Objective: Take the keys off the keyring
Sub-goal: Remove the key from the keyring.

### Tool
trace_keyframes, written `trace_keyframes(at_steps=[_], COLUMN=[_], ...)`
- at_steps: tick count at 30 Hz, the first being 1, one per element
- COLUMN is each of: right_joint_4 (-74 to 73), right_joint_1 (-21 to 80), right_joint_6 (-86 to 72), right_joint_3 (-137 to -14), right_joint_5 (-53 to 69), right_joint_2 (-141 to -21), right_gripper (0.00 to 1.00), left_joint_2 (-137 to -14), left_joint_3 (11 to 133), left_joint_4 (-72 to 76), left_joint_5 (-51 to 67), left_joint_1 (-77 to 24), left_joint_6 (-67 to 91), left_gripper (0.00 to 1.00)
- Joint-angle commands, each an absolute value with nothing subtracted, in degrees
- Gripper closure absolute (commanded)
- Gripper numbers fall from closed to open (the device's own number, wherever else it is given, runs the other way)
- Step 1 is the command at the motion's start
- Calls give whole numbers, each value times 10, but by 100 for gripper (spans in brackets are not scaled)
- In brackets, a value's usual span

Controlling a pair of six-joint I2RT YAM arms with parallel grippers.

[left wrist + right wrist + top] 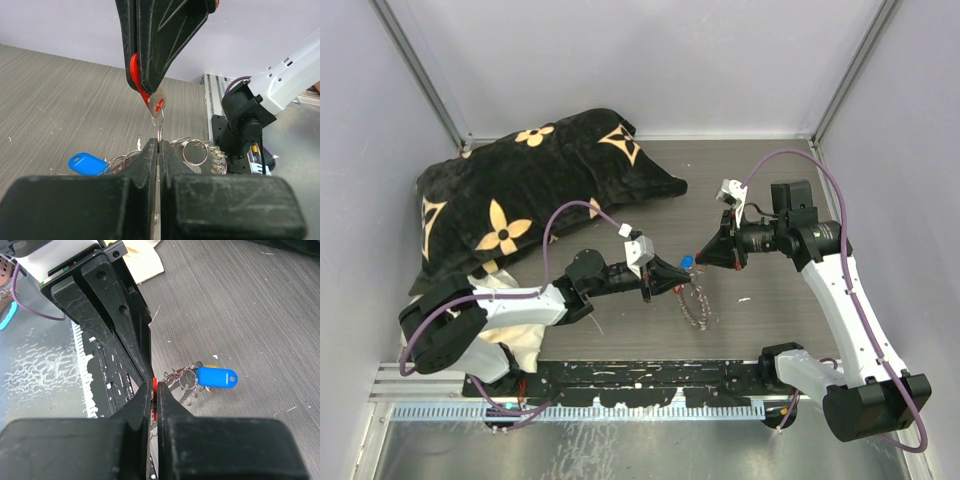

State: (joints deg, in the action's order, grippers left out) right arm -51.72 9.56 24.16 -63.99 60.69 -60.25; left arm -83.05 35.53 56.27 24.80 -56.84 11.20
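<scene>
The two grippers meet tip to tip above the table's middle. My right gripper [155,386] is shut on a key's red plastic head [158,103]; only a thin red edge [155,390] shows in its own view. My left gripper [159,142] is shut on a thin silver ring of the keyring [159,126] hanging just under that red key. The rest of the bunch, silver rings [195,150] and small keys [220,163] with a blue tag [87,163], hangs in the air above the table [698,308]. From above, the left gripper [682,275] and right gripper [703,260] nearly touch.
A black pillow with tan flower prints [530,190] lies at the back left. A pale cloth [520,340] sits under the left arm. A black rail [620,382] runs along the near edge, with the right arm's base [240,135] beside it. Grey walls close in the sides.
</scene>
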Motion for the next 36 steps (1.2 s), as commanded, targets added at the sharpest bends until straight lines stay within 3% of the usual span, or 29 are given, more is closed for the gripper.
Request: trace_keyframes(at_steps=[1, 11, 18, 25, 36], right_joint_4=[-513, -512, -501, -493, -486], right_joint_1=[98, 98, 98, 93, 89], right_joint_6=[259, 265, 258, 248, 243], right_joint_3=[-667, -663, -654, -652, -646], right_joint_5=[615, 600, 596, 597, 602], right_joint_2=[-592, -584, -579, -578, -576], right_gripper=[99, 99, 99, 99, 99], left_joint_2=[-845, -801, -745, -731, -763], left_joint_3=[360, 337, 381, 433, 482], left_joint_4=[627, 605, 450, 300, 263], left_joint_5=[250, 247, 243, 128, 25], left_joint_1=[-563, -550, -563, -635, -670], left_joint_6=[120, 103, 68, -23, -62], left_gripper=[94, 66, 65, 63, 62])
